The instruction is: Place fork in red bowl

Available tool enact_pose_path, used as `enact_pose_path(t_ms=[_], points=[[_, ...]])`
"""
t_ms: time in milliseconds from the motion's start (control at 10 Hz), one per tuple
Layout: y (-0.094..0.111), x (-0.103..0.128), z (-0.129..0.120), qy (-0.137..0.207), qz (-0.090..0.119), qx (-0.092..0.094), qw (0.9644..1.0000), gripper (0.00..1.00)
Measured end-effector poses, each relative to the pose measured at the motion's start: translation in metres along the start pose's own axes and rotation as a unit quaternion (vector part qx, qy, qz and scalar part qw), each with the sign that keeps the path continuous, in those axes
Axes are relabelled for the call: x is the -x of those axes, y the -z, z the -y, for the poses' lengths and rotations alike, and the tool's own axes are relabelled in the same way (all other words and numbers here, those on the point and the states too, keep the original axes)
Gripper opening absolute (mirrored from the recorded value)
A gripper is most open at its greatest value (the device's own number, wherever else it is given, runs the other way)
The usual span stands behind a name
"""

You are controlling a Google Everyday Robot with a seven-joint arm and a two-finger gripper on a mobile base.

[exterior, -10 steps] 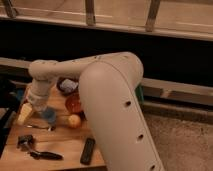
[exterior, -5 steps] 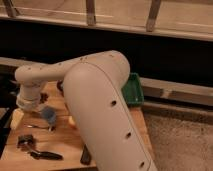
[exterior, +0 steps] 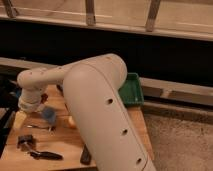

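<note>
We see the gripper (exterior: 30,113) wide open, holding nothing, near the tabletop's (exterior: 62,144) left edge, beside the fork (exterior: 39,127).

A cream-white robot arm (exterior: 100,115), dotted with small dark round holes, fills the middle. Its gripper (exterior: 30,108), the same cream-white, hangs at the left over a light honey-brown wooden table (exterior: 65,142). On the wood lie a thin silvery fork (exterior: 39,127), a blue object (exterior: 48,115), a pale yellow object (exterior: 19,120), a black-handled tool (exterior: 44,155) with a grey metal head and a black remote (exterior: 86,156); behind the arm is a bright green tray (exterior: 131,90), with grey-brown speckled carpet (exterior: 180,145) to the right and a black band of wall (exterior: 165,57) above.
</note>
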Motion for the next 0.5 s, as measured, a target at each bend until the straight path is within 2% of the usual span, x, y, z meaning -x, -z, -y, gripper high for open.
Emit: enact_pose_path(t_ms=[300, 500], points=[[-0.018, -0.008, 0.006, 0.011, 0.016, 0.021, 0.9996, 0.8], [-0.018, -0.009, 0.007, 0.012, 0.022, 0.025, 0.9994, 0.8]])
